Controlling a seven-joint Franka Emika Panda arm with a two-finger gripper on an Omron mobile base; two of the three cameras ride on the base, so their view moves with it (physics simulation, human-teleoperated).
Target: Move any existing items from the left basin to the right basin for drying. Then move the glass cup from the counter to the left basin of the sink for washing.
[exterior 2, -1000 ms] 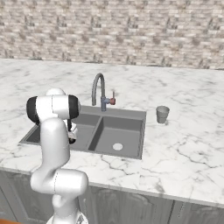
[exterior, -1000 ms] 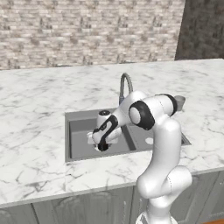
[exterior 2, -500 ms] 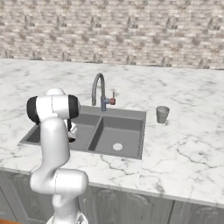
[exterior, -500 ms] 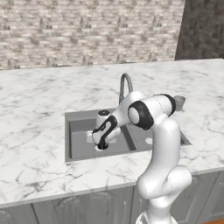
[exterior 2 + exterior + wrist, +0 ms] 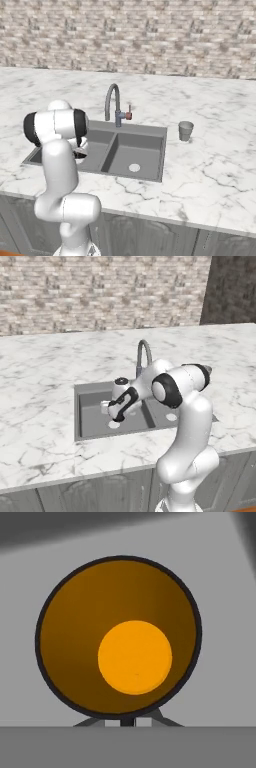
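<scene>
**Claw closes on the mug in the left basin**

The claw point(image 5: 116, 417) reaches down into the left basin point(image 5: 92, 416) of the sink point(image 5: 150, 131), and since a second ago its jaws have gone from spread wide to pressed in on the mug point(image 5: 120, 637). The arm itself has visibly shifted between the frames. In the hand view the mug's round orange mouth sits directly in front of the camera, its dark rim meeting the claw at the bottom edge, so the claw pinches the mug's rim.

The mug is held above the basin floor near the white drain point(image 5: 114, 425). The right basin point(image 5: 135, 152) lies just past the divider. The faucet point(image 5: 114, 102) curves up behind the divider. The glass cup point(image 5: 185, 131) stands upright on the desk point(image 5: 210, 165), right of the sink and well apart from the arm.
</scene>
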